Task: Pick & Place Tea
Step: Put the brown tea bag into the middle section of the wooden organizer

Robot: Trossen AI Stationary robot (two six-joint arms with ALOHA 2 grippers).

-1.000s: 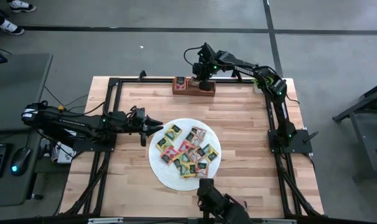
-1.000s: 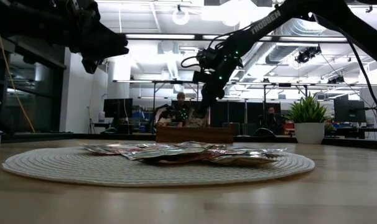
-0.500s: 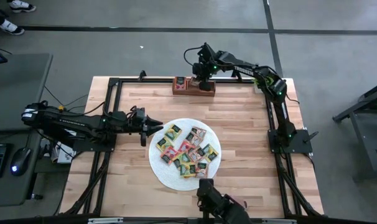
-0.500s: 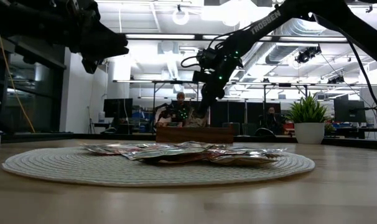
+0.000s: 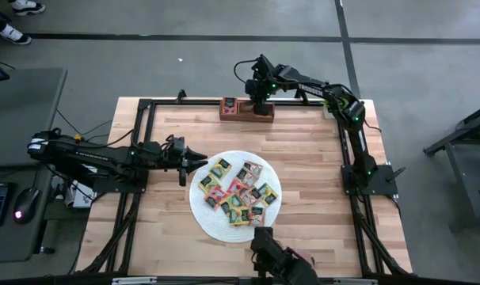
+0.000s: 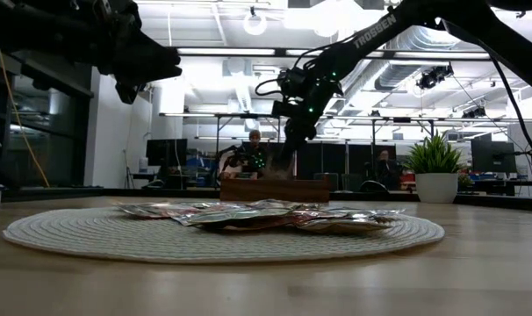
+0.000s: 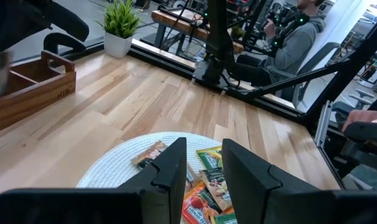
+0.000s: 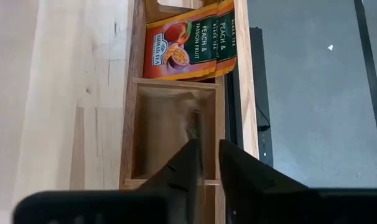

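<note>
We see the right arm stretched from its base at the table's right side across to the far edge, its wrist bent downward so the right gripper (image 5: 257, 104) points steeply down; in its wrist view the two dark fingers (image 8: 229, 168) stand slightly parted with a narrow gap. The left arm lies low and nearly horizontal from the table's left side, its left gripper (image 5: 199, 164) aimed inward, fingers (image 7: 241, 168) a little apart, holding nothing.

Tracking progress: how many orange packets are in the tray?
2 orange packets: one and another lie overlapping in the end compartment of the tray. More may be hidden beneath.
</note>
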